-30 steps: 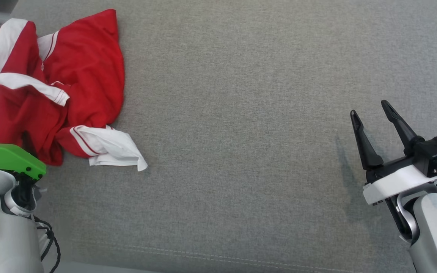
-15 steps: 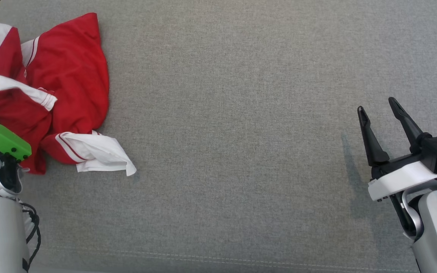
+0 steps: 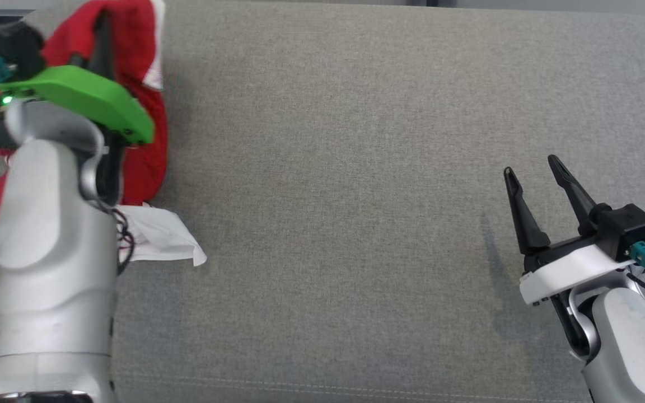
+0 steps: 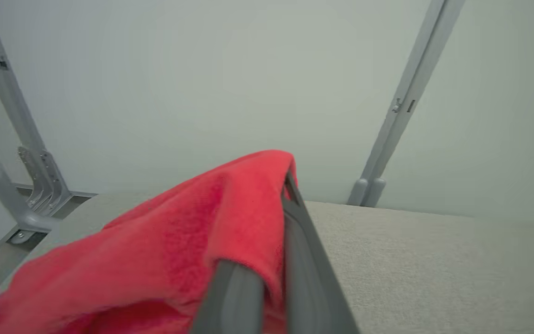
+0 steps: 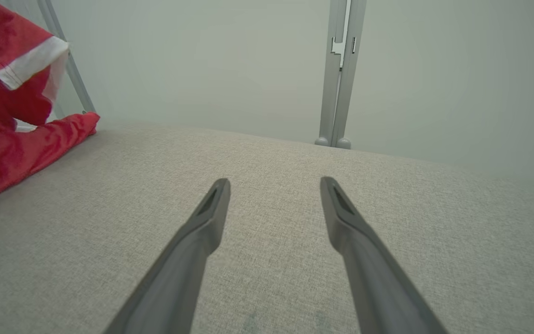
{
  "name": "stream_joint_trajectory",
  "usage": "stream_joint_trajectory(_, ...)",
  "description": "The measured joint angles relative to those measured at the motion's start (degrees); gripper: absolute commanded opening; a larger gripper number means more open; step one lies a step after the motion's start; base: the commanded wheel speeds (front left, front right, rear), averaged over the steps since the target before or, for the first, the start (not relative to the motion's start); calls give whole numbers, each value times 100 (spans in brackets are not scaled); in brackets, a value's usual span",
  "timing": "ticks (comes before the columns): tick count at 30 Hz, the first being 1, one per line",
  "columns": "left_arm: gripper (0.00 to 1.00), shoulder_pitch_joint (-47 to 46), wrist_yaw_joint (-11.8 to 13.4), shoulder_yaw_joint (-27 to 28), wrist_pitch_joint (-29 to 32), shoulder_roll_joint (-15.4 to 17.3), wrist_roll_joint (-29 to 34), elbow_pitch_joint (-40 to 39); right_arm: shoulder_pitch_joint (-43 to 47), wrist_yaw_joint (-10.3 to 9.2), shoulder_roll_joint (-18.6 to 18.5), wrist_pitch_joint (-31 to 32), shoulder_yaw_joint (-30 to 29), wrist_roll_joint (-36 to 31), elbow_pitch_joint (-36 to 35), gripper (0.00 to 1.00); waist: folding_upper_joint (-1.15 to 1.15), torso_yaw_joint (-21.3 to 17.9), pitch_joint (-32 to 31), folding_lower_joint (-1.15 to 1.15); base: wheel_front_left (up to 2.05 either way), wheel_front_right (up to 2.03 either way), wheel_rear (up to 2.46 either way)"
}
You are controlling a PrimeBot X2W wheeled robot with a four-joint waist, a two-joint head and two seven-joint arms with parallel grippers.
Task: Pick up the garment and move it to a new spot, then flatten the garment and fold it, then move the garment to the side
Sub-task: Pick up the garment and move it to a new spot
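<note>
The left tool (image 4: 285, 185) is clamping the red and white garment (image 3: 152, 168) at the counter's (image 3: 356, 168) far left corner, while the right tool (image 3: 532, 176) is hovering spread wide over the counter's right side.

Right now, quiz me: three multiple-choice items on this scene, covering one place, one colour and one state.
1. Where does the garment lie on the grey padded surface?
A. centre
B. robot's left
C. robot's right

2. What colours is the garment?
A. blue and white
B. all black
C. red and white

3. The fingers of the left gripper are:
A. shut on the garment
B. spread wide above it
C. shut on nothing

Answers:
1. B: the head view shows it at the far left of the surface.
2. C: it is red cloth with white trim and a white sleeve end.
3. A: the left wrist view shows red cloth pinched between the closed fingers.
</note>
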Motion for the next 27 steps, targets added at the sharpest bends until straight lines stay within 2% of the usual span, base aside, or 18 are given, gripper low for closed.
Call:
stream_joint_trajectory(4,0,-26,-229,-650,4,-392,0,-265,1,0,119,0,37,23,24,100,0,-105,-115,0,0,0,0)
stream_joint_trajectory(12,0,-24,-252,-1848,330,-288,-522,-787,3,0,318,0,7,69,22,100,0,-493,-298,0,0,0,0)
stream_joint_trajectory(15,0,-18,-250,-2652,437,-159,-1365,-1084,7,-7,421,0,-73,81,14,100,0,-688,-352,0,0,0,0)
stream_joint_trajectory(19,0,-8,-250,-3573,589,-146,-2405,-1611,32,-58,446,0,-180,127,-18,100,0,-970,-419,0,0,0,0)
stream_joint_trajectory(25,0,-21,-243,-4292,570,-142,-3394,-2341,155,-115,549,0,-297,140,-52,100,0,-1417,-499,0,0,0,0)
stream_joint_trajectory(27,0,-21,-127,-4363,527,-142,-3528,-2448,186,-114,582,0,-286,167,-54,100,0,-1570,-517,0,0,0,0)
